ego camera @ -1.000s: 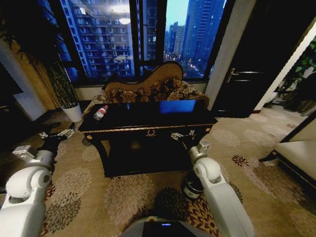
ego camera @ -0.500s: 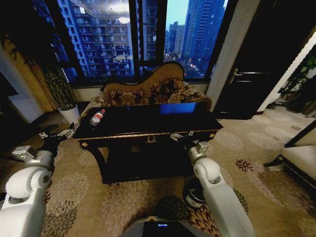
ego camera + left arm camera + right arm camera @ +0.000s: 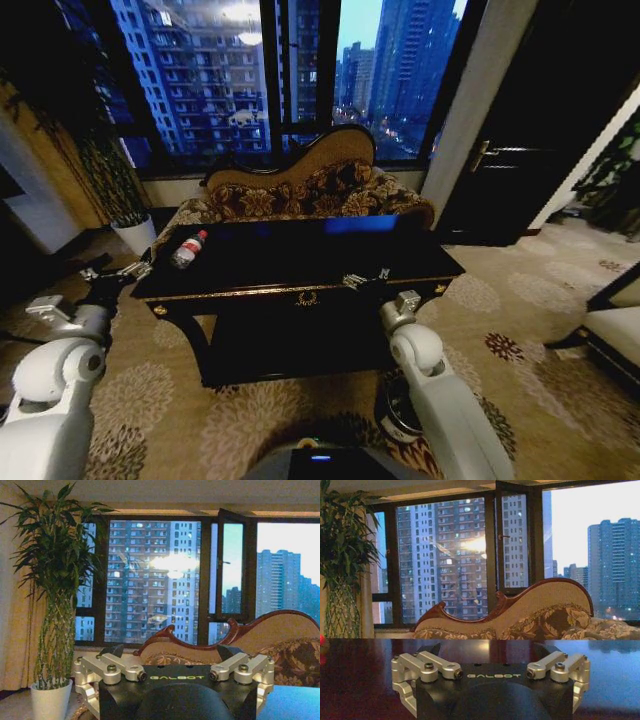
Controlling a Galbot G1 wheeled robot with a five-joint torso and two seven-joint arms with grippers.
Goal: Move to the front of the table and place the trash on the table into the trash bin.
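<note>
The black table [image 3: 300, 262] with gold trim stands straight ahead in the head view. A clear bottle [image 3: 187, 249] with a red cap lies on its far left corner. The small dark trash bin [image 3: 396, 416] sits on the carpet by the table's right front leg, partly hidden behind my right arm. My left gripper [image 3: 112, 272] hangs open off the table's left end, short of the bottle. Over the table's front edge, right of the emblem, my right gripper [image 3: 365, 280] is open and holds nothing. In the wrist views both the left gripper [image 3: 170, 655] and the right gripper [image 3: 490, 652] are spread wide.
A patterned curved-back sofa [image 3: 300, 190] stands behind the table below the windows. A plant in a white pot [image 3: 135, 235] is at the back left. A dark door [image 3: 520, 150] is at the right, and a pale seat [image 3: 615, 320] at the right edge. Flowered carpet surrounds the table.
The whole head view has shifted: the table looks nearer and the bottle sits farther left, so the camera moved. Both arms keep the same pose.
</note>
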